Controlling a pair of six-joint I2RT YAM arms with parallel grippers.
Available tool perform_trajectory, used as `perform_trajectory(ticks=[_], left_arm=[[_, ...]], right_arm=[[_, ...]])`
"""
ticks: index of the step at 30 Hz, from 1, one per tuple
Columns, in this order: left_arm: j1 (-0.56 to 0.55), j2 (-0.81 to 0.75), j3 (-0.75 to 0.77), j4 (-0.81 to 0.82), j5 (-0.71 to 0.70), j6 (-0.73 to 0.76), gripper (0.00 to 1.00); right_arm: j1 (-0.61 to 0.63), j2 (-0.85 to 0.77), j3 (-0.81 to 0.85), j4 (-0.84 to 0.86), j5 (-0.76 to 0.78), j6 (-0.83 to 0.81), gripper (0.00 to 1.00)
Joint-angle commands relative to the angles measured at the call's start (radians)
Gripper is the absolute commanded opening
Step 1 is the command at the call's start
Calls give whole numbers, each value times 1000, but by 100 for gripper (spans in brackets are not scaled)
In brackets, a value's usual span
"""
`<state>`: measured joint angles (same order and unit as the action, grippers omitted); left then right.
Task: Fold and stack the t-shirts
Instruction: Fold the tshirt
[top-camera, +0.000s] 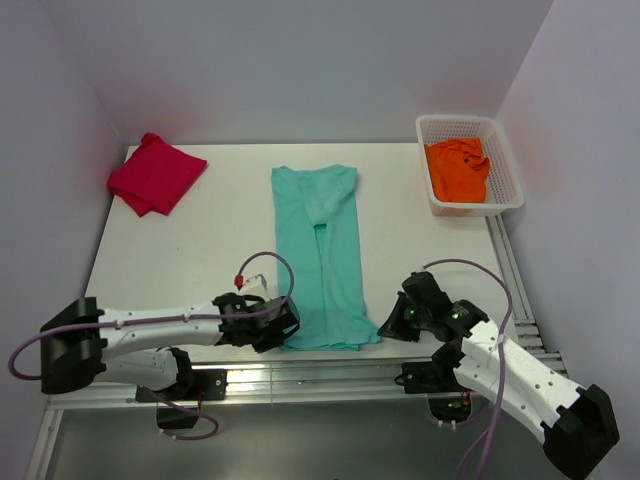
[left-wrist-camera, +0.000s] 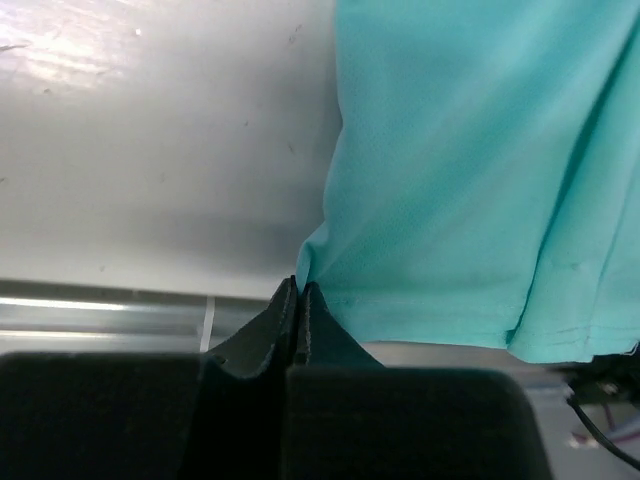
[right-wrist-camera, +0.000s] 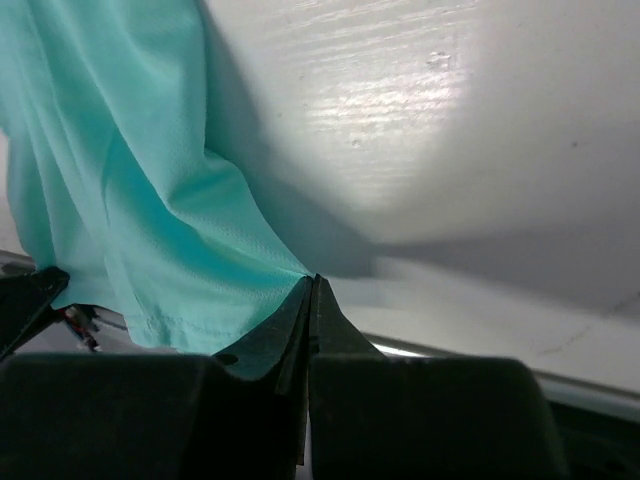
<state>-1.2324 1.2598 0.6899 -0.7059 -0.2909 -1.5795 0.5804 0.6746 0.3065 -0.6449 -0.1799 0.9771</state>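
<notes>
The teal-green t-shirt (top-camera: 320, 250) lies mid-table as a long narrow strip, sleeves folded in and hem toward me. My left gripper (top-camera: 285, 330) is at its near left corner, and in the left wrist view its jaws (left-wrist-camera: 299, 285) are shut on the corner of the teal cloth (left-wrist-camera: 470, 170). My right gripper (top-camera: 385, 325) is at the near right corner, shut on the tip of the cloth (right-wrist-camera: 120, 180) in the right wrist view (right-wrist-camera: 314, 280). A crimson-red t-shirt (top-camera: 155, 173) lies folded at the back left. An orange t-shirt (top-camera: 457, 168) sits crumpled in the basket.
The white mesh basket (top-camera: 468, 120) stands at the back right corner of the white table (top-camera: 180, 260). An aluminium rail (top-camera: 320, 372) runs along the near edge just behind both grippers. White walls close in the table's left, back and right sides.
</notes>
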Motion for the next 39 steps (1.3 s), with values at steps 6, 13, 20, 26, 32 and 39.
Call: perform_trajectory(ticks=[6,13,20,26,32,39], left_arm=[[-9,-143,127,-263,-88,-43,0],[1,-114,272,-352,-132,1,0],[209,-163,309,-301,-74,174,0],[375,-94,349,-234,-30,344,0],[471,36,436,-176,16,469,0],[579,217,574,-112,78,590,0]], right_arm=[[7,49,250,-193,33,3,0],[18,186,456,-229,45,-12,0],[18,338,591,-245,79,-63,0],[15,454,680,-233,99,-104,0],[-1,589,764,-205,100,-158,0],[-45,793,911,-196,112,-235,0]])
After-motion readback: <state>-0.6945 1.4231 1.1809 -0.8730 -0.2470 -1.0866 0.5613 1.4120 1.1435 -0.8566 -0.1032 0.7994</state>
